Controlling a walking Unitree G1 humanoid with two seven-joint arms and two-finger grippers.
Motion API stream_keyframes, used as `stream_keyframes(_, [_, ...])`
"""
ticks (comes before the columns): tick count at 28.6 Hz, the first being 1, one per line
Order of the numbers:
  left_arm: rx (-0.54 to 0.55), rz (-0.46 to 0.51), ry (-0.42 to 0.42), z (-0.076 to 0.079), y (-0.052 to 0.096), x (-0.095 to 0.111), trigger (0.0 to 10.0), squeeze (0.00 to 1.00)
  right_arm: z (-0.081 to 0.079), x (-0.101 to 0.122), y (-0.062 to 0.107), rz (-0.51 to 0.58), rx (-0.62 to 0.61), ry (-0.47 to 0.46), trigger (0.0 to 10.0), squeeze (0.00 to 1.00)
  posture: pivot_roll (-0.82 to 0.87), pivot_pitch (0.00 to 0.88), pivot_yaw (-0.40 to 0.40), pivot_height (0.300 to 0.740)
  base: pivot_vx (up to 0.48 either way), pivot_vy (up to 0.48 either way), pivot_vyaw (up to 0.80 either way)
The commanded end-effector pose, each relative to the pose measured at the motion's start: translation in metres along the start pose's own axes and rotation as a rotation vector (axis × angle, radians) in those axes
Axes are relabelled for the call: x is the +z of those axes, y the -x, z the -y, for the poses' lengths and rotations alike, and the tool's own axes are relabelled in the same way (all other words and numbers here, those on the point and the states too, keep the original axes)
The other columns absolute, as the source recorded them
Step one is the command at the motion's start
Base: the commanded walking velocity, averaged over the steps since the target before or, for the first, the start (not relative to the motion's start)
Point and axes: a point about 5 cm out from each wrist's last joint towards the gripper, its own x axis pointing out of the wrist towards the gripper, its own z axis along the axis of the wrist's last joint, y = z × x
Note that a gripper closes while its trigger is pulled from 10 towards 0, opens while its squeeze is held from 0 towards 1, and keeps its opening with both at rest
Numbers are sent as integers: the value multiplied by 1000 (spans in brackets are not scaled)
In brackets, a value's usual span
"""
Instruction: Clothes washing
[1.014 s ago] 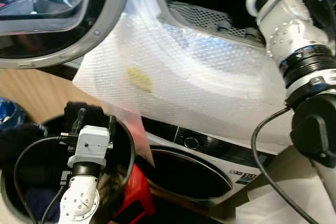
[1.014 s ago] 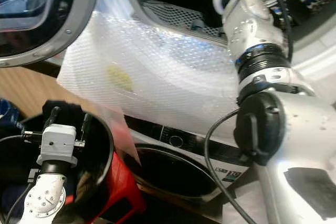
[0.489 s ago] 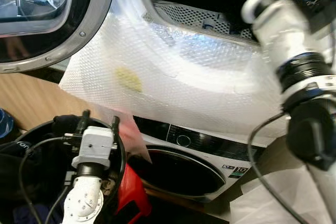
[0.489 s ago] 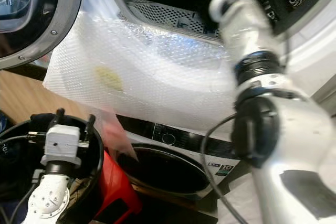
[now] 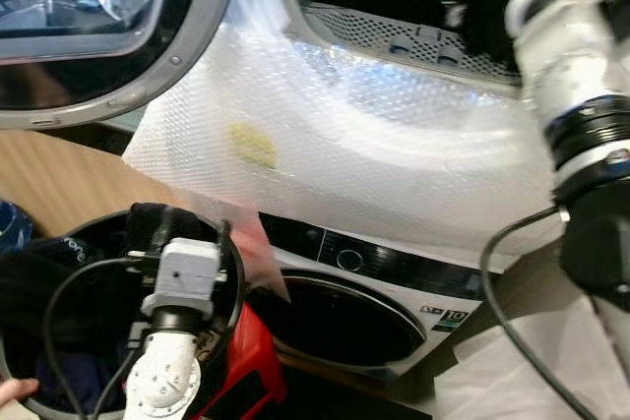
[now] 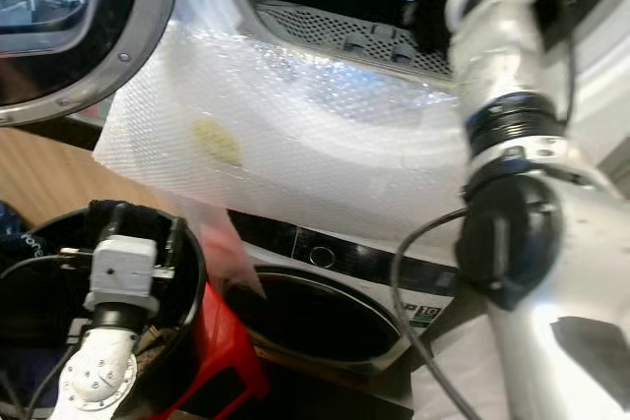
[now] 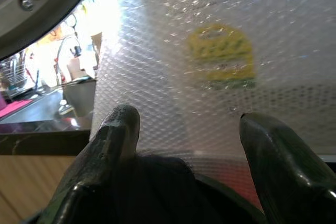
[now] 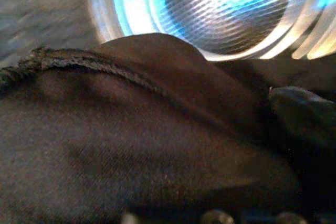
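Right gripper (image 8: 294,129) clamped on dark garment (image 8: 136,129), just short of lit drum (image 8: 231,9), straight ahead. Left gripper (image 7: 186,129) spread wide over dark clothes (image 5: 59,282) in basket (image 5: 231,287), near its far rim.

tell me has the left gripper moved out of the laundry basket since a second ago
No. The left gripper still sits at the far rim of the black basket, over the dark clothes, as before. The whole view shifted, so that is camera motion.

Black basket (image 5: 59,253) of dark clothes (image 5: 39,277)
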Motion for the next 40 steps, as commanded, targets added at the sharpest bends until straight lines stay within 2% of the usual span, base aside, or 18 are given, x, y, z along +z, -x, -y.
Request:
stream_keyframes(1, [-1, 5, -19, -1, 2, 2, 10000, 0, -17, 4, -2, -21, 123, 9, 10000, 0, 52, 173, -106, 740, 0, 0, 0])
stream_keyframes(2, [0, 5, -18, -1, 2, 2, 10000, 0, -27, -3, -2, -58, 233, 60, 10000, 0, 53, 172, -107, 740, 0, 0, 0])
stream_keyframes(3, [2, 5, -19, -2, 2, 2, 10000, 0, -35, 0, -2, -44, 299, 88, 10000, 0, 53, 173, -103, 740, 0, 0, 0])
stream_keyframes(4, [3, 5, -19, -2, 2, 2, 10000, 0, -32, 5, -2, -7, 248, 72, 10000, 0, 50, 173, -102, 740, 0, 0, 0])
stream_keyframes(5, [3, 4, -19, -2, 2, 2, 10000, 0, -20, 16, -3, 55, 101, 34, 10000, 0, 48, 174, -104, 740, 0, 0, 0])
stream_keyframes(6, [3, 5, -18, -2, 2, 3, 10000, 0, 25, 38, 6, 171, -278, -81, 10000, 0, 52, 168, -109, 740, 0, 0, 0])
stream_keyframes(8, [3, 8, -16, -1, 2, 3, 10000, 0, 56, 52, 17, 252, -496, -127, 10000, 0, 57, 169, -112, 740, 0, 0, 0])
stream_keyframes(9, [3, 9, -15, 0, 2, 4, 10000, 0, 63, 58, 22, 287, -540, -119, 10000, 0, 57, 169, -112, 740, 0, 0, 0])
stream_keyframes(11, [6, 11, -10, 0, 2, 5, 10000, 0, 59, 67, 21, 323, -480, -66, 10000, 0, 57, 171, -108, 740, 0, 0, 0])
stream_keyframes(14, [0, 9, 0, 3, 2, 5, 10000, 0, 49, 61, 16, 289, -399, -20, 10000, 0, 43, 172, -106, 740, 0, 0, 0])
stream_keyframes(15, [-8, 9, 4, 5, 2, 5, 10000, 0, 47, 57, 15, 275, -382, -21, 10000, 0, 43, 172, -106, 740, 0, 0, 0])
stream_keyframes(19, [-17, 14, 7, 6, 1, 6, 10000, 0, 19, 27, 4, 123, -162, -16, 10000, 0, 47, 171, -105, 740, 0, 0, 0])
stream_keyframes(20, [-17, 14, 7, 6, 1, 6, 10000, 0, 19, 27, 4, 123, -162, -16, 10000, 0, 47, 171, -105, 740, 0, 0, 0])
stream_keyframes(22, [-29, 12, 10, 6, 1, 6, 10000, 0, 7, 17, 1, 94, -77, 34, 10000, 0, 48, 169, -104, 740, 0, 0, 0])
stream_keyframes(31, [-56, 16, 10, 9, 1, 6, 10000, 0, 12, 24, 4, 166, -21, -12, 10000, 0, 52, 156, -92, 740, 0, 0, 0])
stream_keyframes(35, [-60, 19, 9, 8, 1, 6, 10000, 0, 9, 26, 4, 189, 25, 14, 10000, 0, 48, 149, -88, 740, 0, 0, 0])
stream_keyframes(36, [-67, 21, 7, 8, 1, 6, 10000, 0, 7, 29, 5, 223, 65, -25, 10000, 0, 49, 142, -83, 740, 0, 0, 0])
stream_keyframes(40, [-77, 22, 9, 11, 2, 6, 10000, 0, 5, 39, 8, 317, 131, -47, 10000, 0, 53, 133, -81, 740, 0, 0, 0])
